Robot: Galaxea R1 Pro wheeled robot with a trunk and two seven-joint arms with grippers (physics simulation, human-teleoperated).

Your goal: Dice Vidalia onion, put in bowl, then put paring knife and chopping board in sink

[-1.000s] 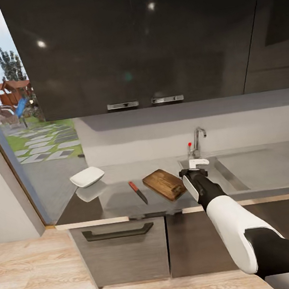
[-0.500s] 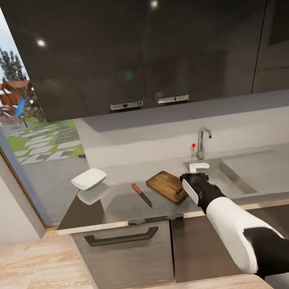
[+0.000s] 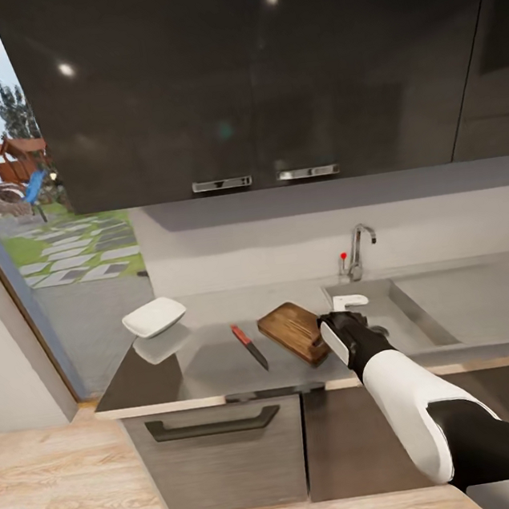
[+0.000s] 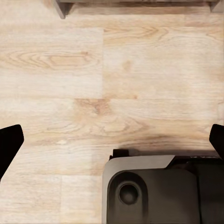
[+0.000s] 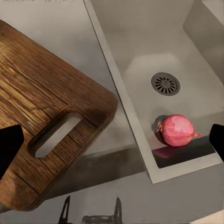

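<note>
The right pincer (image 3: 350, 303) hangs released, with its dark fingertips (image 5: 10, 144) wide apart, over the seam between the surface (image 3: 198, 368) and the sink (image 3: 425, 319), gripping nothing. The pink-skinned onion (image 5: 176, 130) lies inside the sink near the round drain (image 5: 165, 84), close to the front wall, while the board (image 3: 296, 331) sits just beside the sink with its oval hole toward the arm, the knife (image 3: 249, 346) lies near it, and the bowl (image 3: 155, 316) stands well apart at the far end. The left pincer (image 4: 112, 144) is released too, its fingertips spread over the wooden floor (image 4: 93, 93) beside the robot's grey base (image 4: 154, 191).
</note>
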